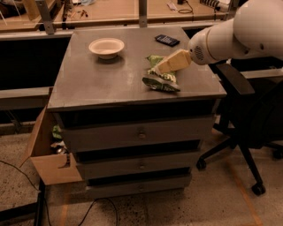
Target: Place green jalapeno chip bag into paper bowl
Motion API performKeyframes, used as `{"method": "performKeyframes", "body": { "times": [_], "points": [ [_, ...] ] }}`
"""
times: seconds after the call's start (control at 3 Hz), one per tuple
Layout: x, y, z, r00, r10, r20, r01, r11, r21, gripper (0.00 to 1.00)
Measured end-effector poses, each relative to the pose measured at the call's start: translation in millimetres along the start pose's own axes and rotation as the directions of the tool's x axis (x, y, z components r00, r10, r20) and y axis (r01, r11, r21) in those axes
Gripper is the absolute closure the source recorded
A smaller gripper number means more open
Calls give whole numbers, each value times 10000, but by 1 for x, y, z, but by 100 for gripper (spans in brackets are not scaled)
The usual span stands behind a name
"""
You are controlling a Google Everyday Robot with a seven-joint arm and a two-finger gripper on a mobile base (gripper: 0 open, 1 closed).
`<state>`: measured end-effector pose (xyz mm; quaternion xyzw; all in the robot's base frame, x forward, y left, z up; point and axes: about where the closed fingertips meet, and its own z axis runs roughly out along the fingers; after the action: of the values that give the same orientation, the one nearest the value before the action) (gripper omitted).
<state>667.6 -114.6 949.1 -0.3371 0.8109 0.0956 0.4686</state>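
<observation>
The green jalapeno chip bag (160, 79) lies crumpled on the right part of the grey cabinet top (110, 79). The cream-white paper bowl (106, 47) stands upright and empty at the back left of the top, well apart from the bag. My gripper (162, 67), tan-coloured at the end of a white arm, reaches in from the right and sits right over the bag's upper part, hiding some of it.
A small black keypad device (167, 40) lies at the back right of the top. The cabinet has three drawers (141, 132). An open cardboard box (48, 154) stands at its left. A black office chair (247, 123) stands at the right. A wooden desk (110, 11) runs behind.
</observation>
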Motion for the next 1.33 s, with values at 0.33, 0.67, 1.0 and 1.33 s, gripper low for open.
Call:
{"method": "performKeyframes", "body": {
  "times": [0.33,0.67,1.0,1.33],
  "points": [
    [10,-5,9,9998,157,158,-166,9982,577,0],
    [15,-15,29,9972,397,636,-476,9909,1263,0],
    [23,-19,57,9940,659,873,-787,9852,1525,0],
    [36,-12,78,9900,1127,846,-1226,9850,1216,0]
  ]
}}
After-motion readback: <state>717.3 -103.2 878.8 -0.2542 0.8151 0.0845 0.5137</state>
